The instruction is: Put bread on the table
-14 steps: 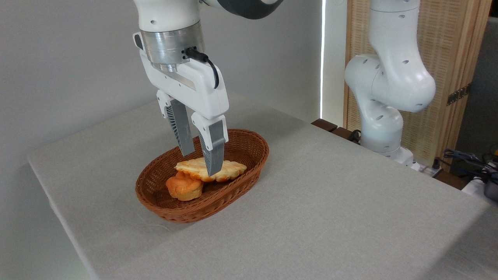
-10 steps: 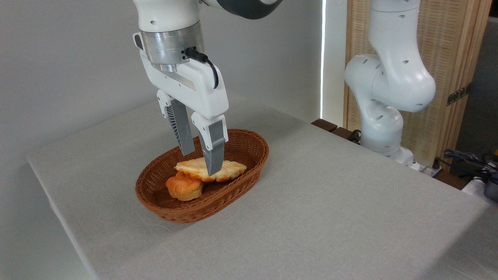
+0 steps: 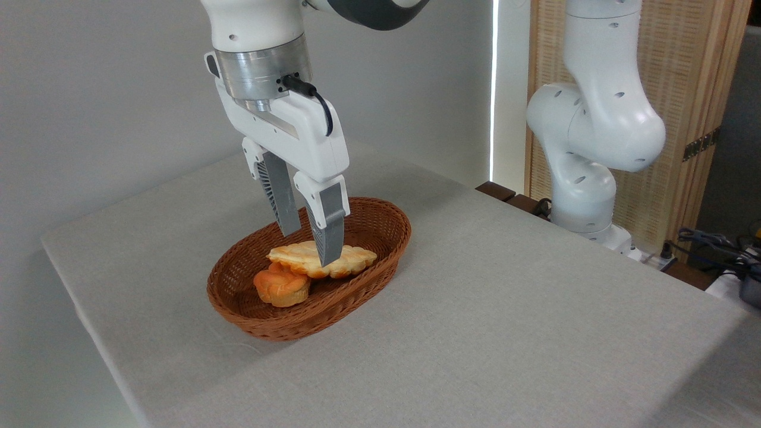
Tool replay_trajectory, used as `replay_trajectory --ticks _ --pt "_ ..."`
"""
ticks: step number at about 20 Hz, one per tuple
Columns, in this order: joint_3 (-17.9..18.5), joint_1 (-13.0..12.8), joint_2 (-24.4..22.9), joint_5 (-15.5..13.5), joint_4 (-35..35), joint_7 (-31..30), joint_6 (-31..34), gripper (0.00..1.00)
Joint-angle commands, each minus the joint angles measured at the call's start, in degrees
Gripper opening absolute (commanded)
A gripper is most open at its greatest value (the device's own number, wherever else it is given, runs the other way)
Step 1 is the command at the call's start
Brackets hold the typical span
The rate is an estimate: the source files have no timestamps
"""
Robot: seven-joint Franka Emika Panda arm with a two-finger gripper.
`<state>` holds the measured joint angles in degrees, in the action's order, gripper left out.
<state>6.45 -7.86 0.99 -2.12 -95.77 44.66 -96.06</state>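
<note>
Wicker basket [image 3: 380,279], perhaps muffin [image 3: 282,288] inside

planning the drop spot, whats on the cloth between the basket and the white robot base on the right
Nothing. In the camera view, the table is bare grey cloth from the basket across to the robot base.

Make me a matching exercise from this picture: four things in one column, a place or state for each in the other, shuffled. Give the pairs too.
Things
1. bread
2. bun
3. basket
4. gripper

Places or states
A. stands on the grey table
B. fingers above the bread
C. flat, pale golden, in the middle of the basket
D. round, orange, at the basket's near end

Pairs: 1-C, 2-D, 3-A, 4-B
</note>
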Motion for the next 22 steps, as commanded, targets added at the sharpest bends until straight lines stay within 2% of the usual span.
replay_trajectory --ticks 1,16,19,22 --pt "0.1 -0.4 -0.4 0.0 0.0 -1.1 1.3 1.00" --pt "0.1 -0.4 -0.3 -0.4 0.1 -0.4 1.2 1.00" --pt "-2.4 -0.5 0.6 -0.3 -0.1 -0.5 1.3 1.00" --pt "-2.8 -0.5 0.9 -0.3 -0.1 -0.4 1.3 1.00"
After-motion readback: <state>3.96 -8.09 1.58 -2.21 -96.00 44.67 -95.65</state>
